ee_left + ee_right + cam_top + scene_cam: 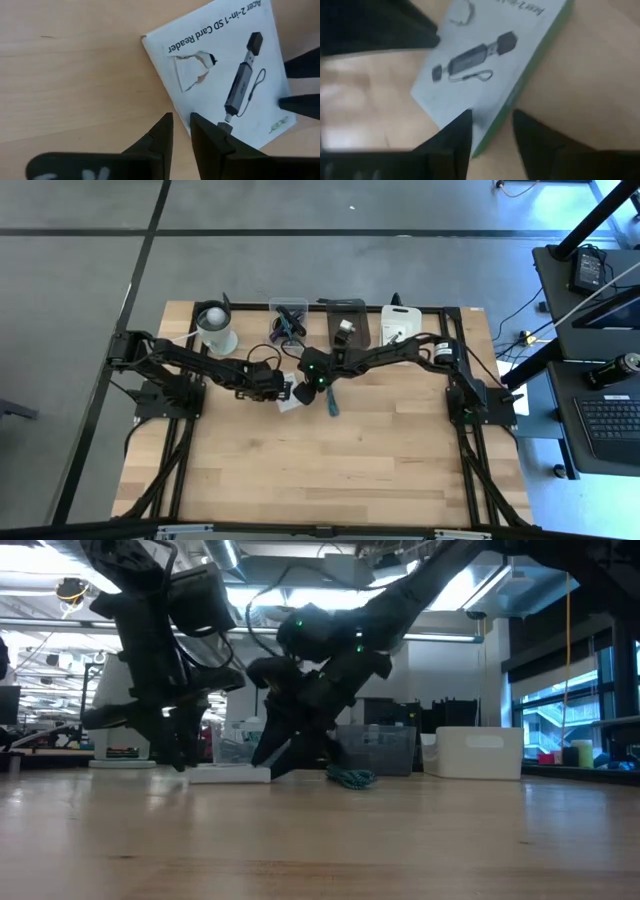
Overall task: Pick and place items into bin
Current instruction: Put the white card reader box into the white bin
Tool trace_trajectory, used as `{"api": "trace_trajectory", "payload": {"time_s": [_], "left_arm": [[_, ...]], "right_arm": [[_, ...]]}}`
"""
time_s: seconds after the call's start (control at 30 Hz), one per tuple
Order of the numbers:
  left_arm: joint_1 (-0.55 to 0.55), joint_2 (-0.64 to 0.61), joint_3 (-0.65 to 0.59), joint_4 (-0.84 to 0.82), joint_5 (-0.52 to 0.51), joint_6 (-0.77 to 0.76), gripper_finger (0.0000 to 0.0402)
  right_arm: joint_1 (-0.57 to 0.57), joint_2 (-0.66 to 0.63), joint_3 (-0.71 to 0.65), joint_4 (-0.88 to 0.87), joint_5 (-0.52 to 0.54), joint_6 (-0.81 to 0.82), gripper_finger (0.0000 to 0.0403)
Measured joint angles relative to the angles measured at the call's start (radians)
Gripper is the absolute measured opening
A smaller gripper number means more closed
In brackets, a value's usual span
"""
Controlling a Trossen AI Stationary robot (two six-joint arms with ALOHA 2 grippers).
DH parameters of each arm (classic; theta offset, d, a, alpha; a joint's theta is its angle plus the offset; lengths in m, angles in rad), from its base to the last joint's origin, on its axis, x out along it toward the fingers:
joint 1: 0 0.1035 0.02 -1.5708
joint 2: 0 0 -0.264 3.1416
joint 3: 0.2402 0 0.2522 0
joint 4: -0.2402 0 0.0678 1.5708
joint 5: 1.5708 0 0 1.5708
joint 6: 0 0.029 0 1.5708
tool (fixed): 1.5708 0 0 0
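A white card-reader box (220, 65) with a green side (530, 75) lies flat on the wooden table near its middle (290, 404). My left gripper (181, 127) points steeply down over one long edge of the box, near a corner. Its fingers are a narrow gap apart, one over the printed top and one beside the box. My right gripper (492, 125) slants down at the opposite corner, open, its fingers either side of the green side. A teal strap (330, 402) lies on the table just right of the box. My left gripper has the box's long edge (186, 112) in the gap between its fingers, coming from above. I cannot tell whether either finger touches the box. My right gripper has the box's green-sided corner (479, 146) in its gap, slanting from the table's right. I cannot tell whether it touches.
Along the far edge stand a clear bin with straps (288, 320), a dark bin (348, 322) and a white bin (400, 325). A white cup-like object (215, 330) stands at the far left. The near half of the table (320, 470) is bare wood.
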Motion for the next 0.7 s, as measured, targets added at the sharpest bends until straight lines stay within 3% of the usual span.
{"api": "trace_trajectory", "payload": {"time_s": [0.13,0.7], "left_arm": [[0.000,0.000,-0.001,-0.011,0.006,0.004,0.0047],[-0.002,-0.001,-0.002,-0.071,0.004,0.046,0.0027]], "right_arm": [[-0.005,0.033,0.002,0.074,-0.135,0.046,0.0141],[0.005,0.011,-0.005,0.225,-0.040,0.050,0.0141]]}}
